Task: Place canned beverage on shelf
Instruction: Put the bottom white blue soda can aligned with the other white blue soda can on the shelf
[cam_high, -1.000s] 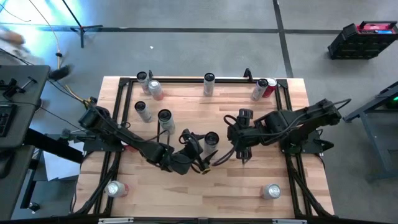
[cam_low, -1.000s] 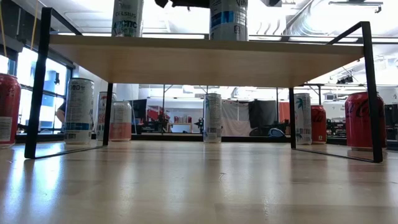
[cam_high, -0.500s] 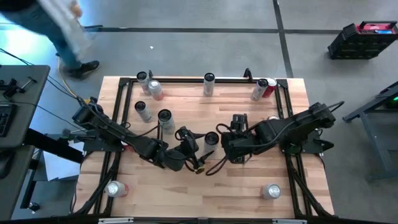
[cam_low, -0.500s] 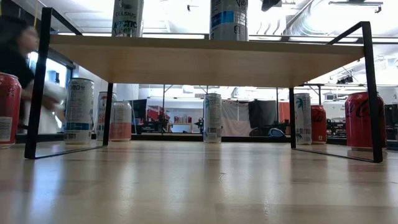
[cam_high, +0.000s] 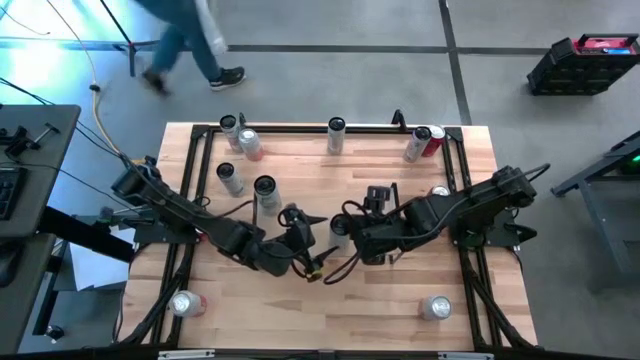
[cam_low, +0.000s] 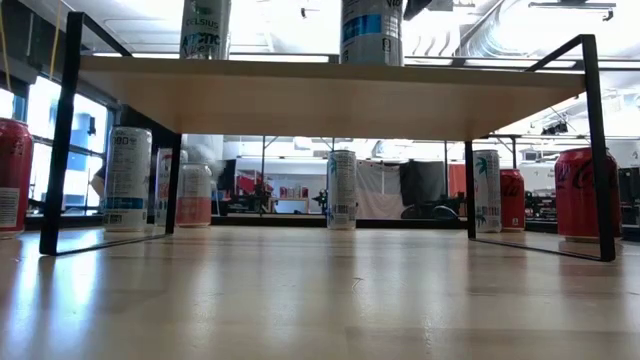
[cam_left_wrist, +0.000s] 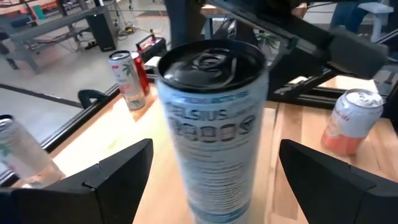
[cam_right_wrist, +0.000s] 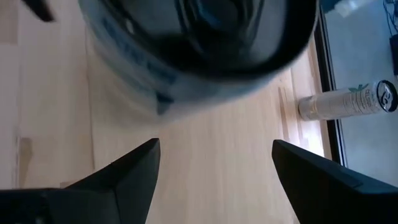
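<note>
Shelf (cam_low: 320, 95): light-wood board on black wire end frames, mid-table. Blue-and-white can (cam_left_wrist: 211, 124) stands upright on the shelf near its middle; second can (cam_low: 204, 28) upright toward one end. Left gripper (cam_left_wrist: 211, 180): fingers spread, can between them, untouched. Right gripper (cam_right_wrist: 214, 174): fingers apart just beside the same can, holding nothing.

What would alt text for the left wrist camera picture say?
A tall black-topped Celsius can stands upright between the left end effector's two open dark fingers, untouched. A peach can and a palm-print can stand beyond.
</note>
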